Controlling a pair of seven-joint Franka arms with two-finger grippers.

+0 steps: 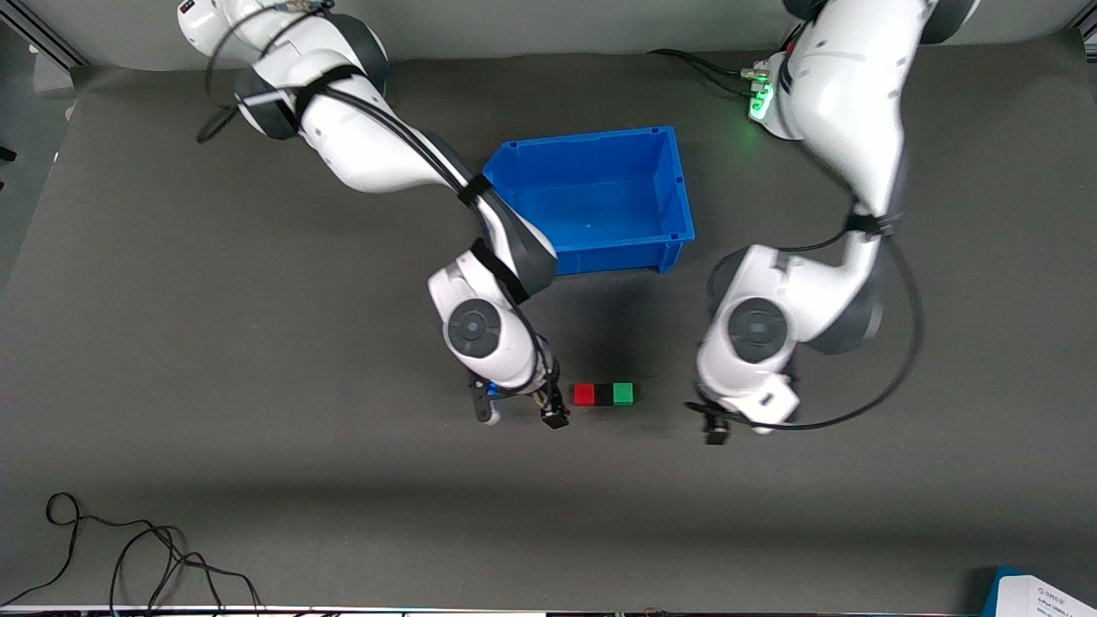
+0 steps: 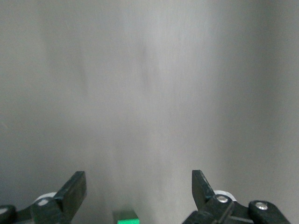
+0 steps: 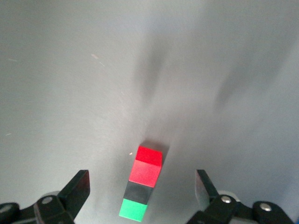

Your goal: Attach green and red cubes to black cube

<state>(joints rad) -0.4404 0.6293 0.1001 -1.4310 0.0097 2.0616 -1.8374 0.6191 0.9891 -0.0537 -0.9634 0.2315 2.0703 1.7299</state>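
Black cube (image 1: 604,394) sits between the touching matte red cube (image 1: 584,394) and green cube (image 1: 623,393) on the worktop; right gripper (image 1: 520,417) and left gripper (image 2: 139,193) flank them, jaws apart.

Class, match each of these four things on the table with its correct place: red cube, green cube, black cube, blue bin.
Things:
1. red cube
2. green cube
3. black cube
4. blue bin

Places:
A. between the two coloured cubes
B. row's end toward the left arm
C. farther from the front camera than the row
D. row's end toward the right arm

Pairs: 1-D, 2-B, 3-A, 4-C
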